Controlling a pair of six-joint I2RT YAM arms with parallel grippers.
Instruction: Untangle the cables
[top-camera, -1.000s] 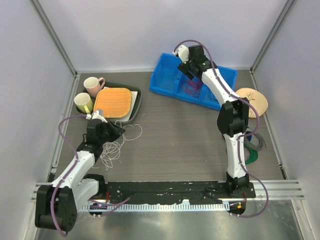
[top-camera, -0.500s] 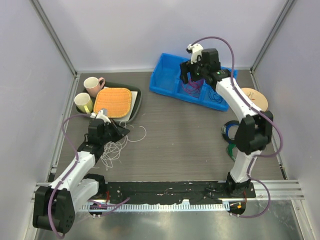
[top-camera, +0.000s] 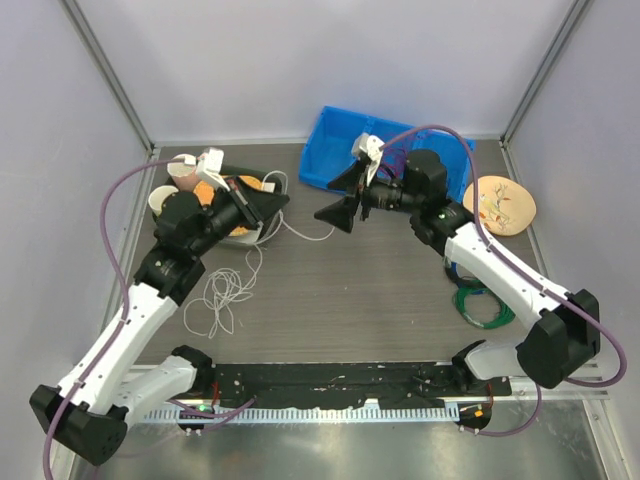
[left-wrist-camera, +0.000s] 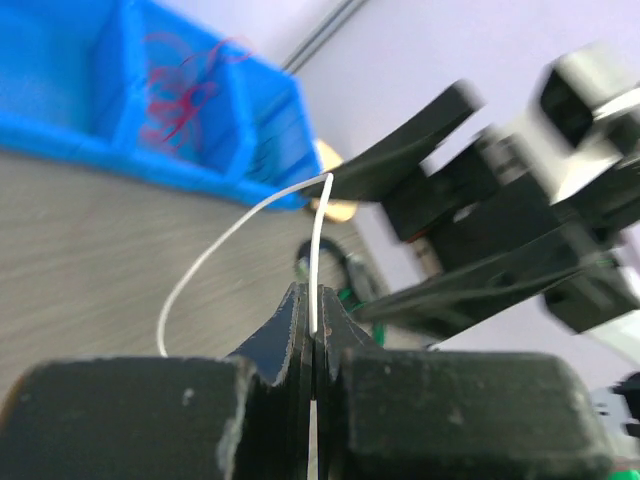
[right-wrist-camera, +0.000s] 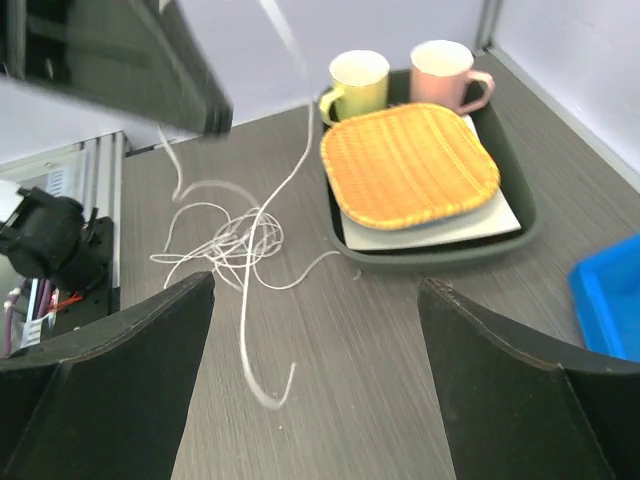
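While the left pincer (left-wrist-camera: 312, 325) clamps shut on one thin white cable (left-wrist-camera: 235, 225), held up high over the bench, the right pincer (top-camera: 345, 198) gapes wide at mid-bench, gripping nothing. Part done, I'd say: red wire (left-wrist-camera: 180, 85) sits in the blue bin (left-wrist-camera: 80, 150) and green loops (top-camera: 470, 305) lie at the right edge, but a limp, stringy white tangle (top-camera: 225, 295) near the left edge is left to sort.

Pale lavender walls (top-camera: 300, 60) and grey corner posts (top-camera: 108, 75) around a dark wood-grain tabletop (top-camera: 380, 290), even light.
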